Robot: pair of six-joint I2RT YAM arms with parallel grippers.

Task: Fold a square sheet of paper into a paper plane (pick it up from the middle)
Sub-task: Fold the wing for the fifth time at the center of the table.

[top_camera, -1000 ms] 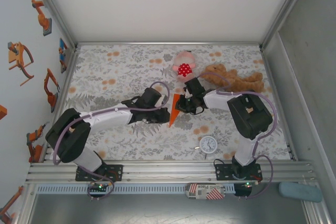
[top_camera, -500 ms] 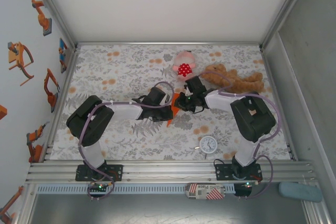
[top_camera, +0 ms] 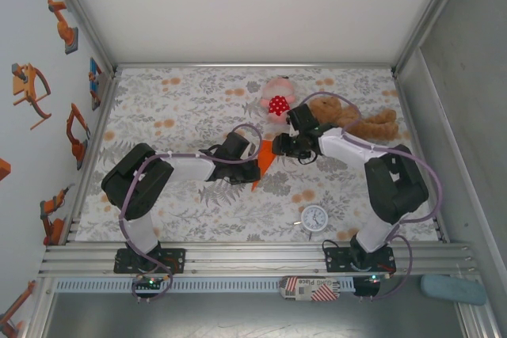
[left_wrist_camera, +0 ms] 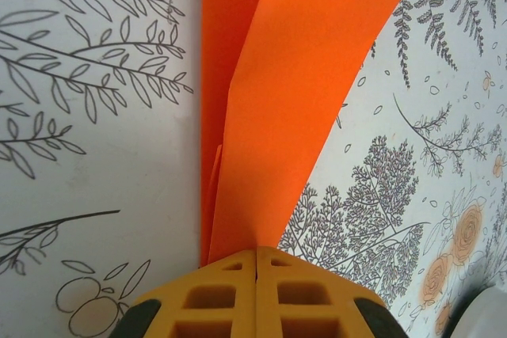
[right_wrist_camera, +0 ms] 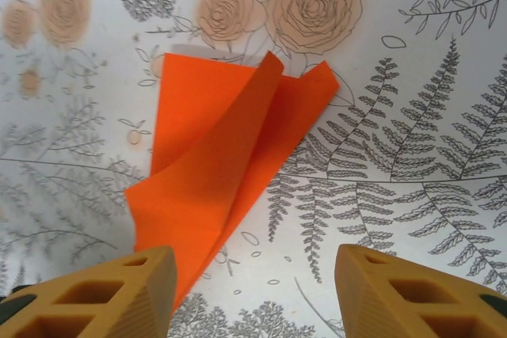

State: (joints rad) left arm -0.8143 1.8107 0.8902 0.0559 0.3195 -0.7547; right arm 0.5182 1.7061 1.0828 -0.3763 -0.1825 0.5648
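Observation:
The square sheet of paper (left_wrist_camera: 293, 77) is folded into a narrow bright orange wedge with layered flaps. It lies on the floral table between the two arms (top_camera: 267, 157). My left gripper (left_wrist_camera: 257, 252) is shut on its narrow end, and the paper fans out from under the yellow fingers. In the top view the left gripper (top_camera: 255, 169) meets the wedge from the left. My right gripper (right_wrist_camera: 253, 256) is open just off the wedge's wide end, its left finger (right_wrist_camera: 119, 290) next to the paper's edge (right_wrist_camera: 214, 164). Seen from above, the right gripper (top_camera: 279, 148) sits at the wedge's far end.
A pink plush toy with a red-and-white spotted patch (top_camera: 277, 100) and a brown teddy bear (top_camera: 358, 121) lie just beyond the right gripper. A small white clock (top_camera: 314, 218) sits nearer the front. The aluminium frame rail (top_camera: 253, 252) runs along the near edge.
The right gripper has opened, let go of the paper and drawn back slightly. The left arm has moved right, and its gripper has come down on the paper's narrow end.

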